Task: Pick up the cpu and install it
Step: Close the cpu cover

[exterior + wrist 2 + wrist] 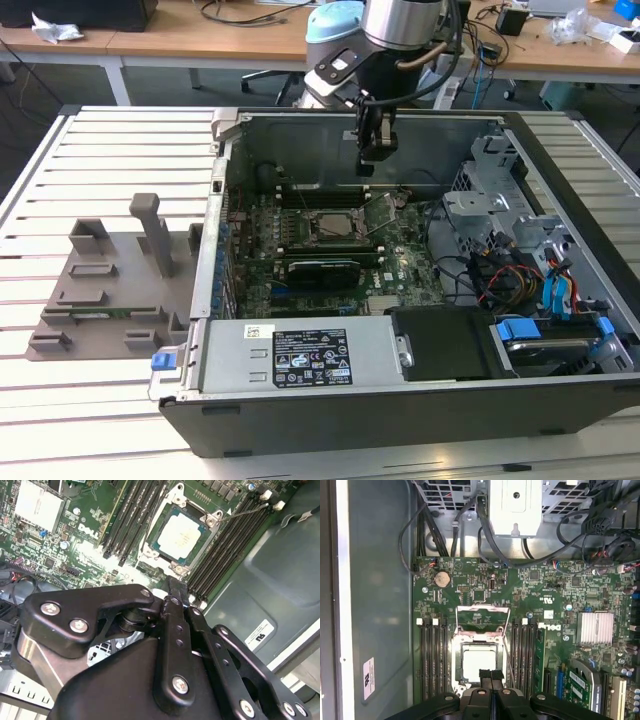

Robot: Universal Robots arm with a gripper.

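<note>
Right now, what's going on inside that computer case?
A robot arm's gripper hangs inside the open computer case, above the motherboard. The gripper is shut, with nothing held in it. The cpu already lies in its socket between the memory slots, beneath the gripper. The socket's metal frame is swung open rather than clamped over the chip.

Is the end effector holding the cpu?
No, in the second wrist view the cpu lies flat in its socket, apart from the end effector.
</note>
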